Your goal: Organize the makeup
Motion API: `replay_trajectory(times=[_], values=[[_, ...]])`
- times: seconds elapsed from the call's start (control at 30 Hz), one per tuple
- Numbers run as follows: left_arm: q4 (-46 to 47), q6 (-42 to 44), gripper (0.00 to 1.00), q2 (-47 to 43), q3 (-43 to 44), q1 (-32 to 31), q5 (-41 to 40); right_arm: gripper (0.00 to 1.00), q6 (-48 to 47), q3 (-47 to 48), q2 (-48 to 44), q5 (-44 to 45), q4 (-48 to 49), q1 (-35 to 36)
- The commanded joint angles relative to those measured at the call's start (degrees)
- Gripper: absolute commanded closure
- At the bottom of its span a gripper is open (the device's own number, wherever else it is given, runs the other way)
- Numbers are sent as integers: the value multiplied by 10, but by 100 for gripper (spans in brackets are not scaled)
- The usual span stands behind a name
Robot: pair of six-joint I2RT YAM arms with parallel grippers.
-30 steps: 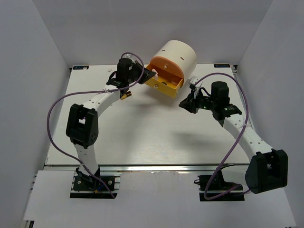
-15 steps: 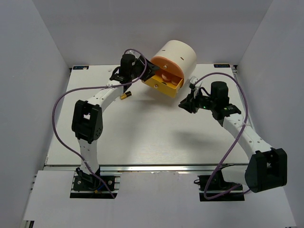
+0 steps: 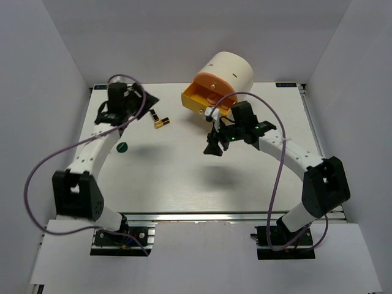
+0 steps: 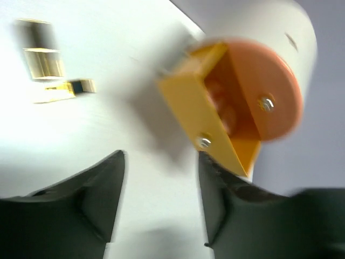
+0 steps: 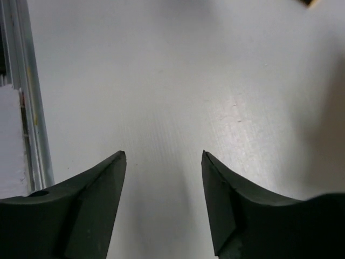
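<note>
Right pincer point(image 5: 163, 156): fingers apart, nothing between them. It hangs over bare table point(image 3: 184, 177) right of the middle and touches no makeup.
Rail point(image 5: 27, 81): a metal strip runs along the table edge, at the left of the right wrist view.
Green disc point(image 3: 122, 147): lies flat on the left part of the table, alone, well apart from both pincers.
Lipstick tubes point(image 3: 161, 122): black-and-gold pieces lie on their sides beyond the disc, between the left pincer and the drawer.
Left pincer point(image 4: 160, 156): fingers apart and empty, at the far left of the table, just left of the lipstick tubes.
Yellow drawer point(image 3: 195, 98): pulled out of the cylinder. Something pale orange sits inside, too blurred to name.
Cream cylinder point(image 3: 233, 68): stands at the far edge, tilted, its orange face point(image 3: 211, 81) turned towards the arms.
</note>
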Motion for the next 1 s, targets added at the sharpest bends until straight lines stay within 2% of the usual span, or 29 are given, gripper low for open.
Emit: replay_trajectory(times=[0.0, 0.07, 0.1, 0.2, 0.4, 0.83, 0.97], values=[[-83, 50, 31, -113, -82, 62, -62, 35, -10, 55, 42, 36, -58, 39], [-119, 68, 25, -147, -105, 82, -90, 32, -9, 78, 62, 54, -77, 50], [-152, 71, 25, -153, -121, 88, -121, 30, -11, 101, 81, 66, -86, 58], [-201, 63, 25, -157, -150, 107, -147, 26, -6, 134, 113, 77, -108, 63], [-215, 41, 25, -108, -178, 143, -177, 26, 4, 155, 119, 80, -109, 65], [-209, 102, 25, 77, -75, 179, -219, 26, -7, 83, 66, 100, -95, 65], [-207, 107, 24, 100, -70, 185, -221, 26, -9, 82, 64, 103, -95, 65]])
